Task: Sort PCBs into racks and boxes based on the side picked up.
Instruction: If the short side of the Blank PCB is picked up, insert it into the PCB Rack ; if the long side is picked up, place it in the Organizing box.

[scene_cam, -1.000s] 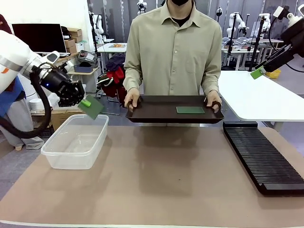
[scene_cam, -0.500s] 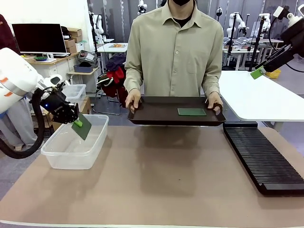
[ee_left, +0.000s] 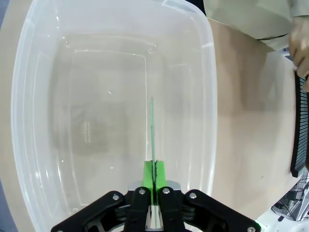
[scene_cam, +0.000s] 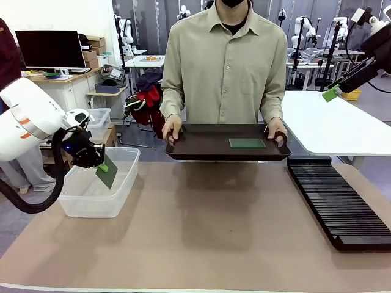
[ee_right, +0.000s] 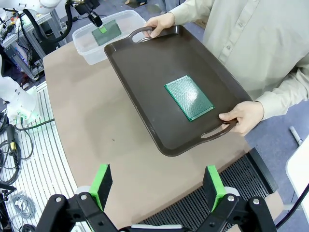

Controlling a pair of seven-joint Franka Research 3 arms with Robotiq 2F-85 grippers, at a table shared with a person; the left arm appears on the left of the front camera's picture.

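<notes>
- Left wrist view: the left gripper (ee_left: pixel 153 176) is pressed together on one edge of a circuit board (ee_left: pixel 151 128), which hangs edge-on over the floor of the clear tub (ee_left: pixel 210 96), apart from its walls.
- To release well, I judge: keep it centred and low, then part the fingers so it tips flat instead of landing on a corner.
- That board is tilted in the front view, its long axis running down from the fingers into the tub.
- The right gripper (ee_right: pixel 158 182) is spread wide and holds nothing, high up to the right of the tray (ee_right: pixel 145 63) a person holds.
- A second board (ee_right: pixel 189 97) lies flat there, lengthwise along the tray.
</notes>
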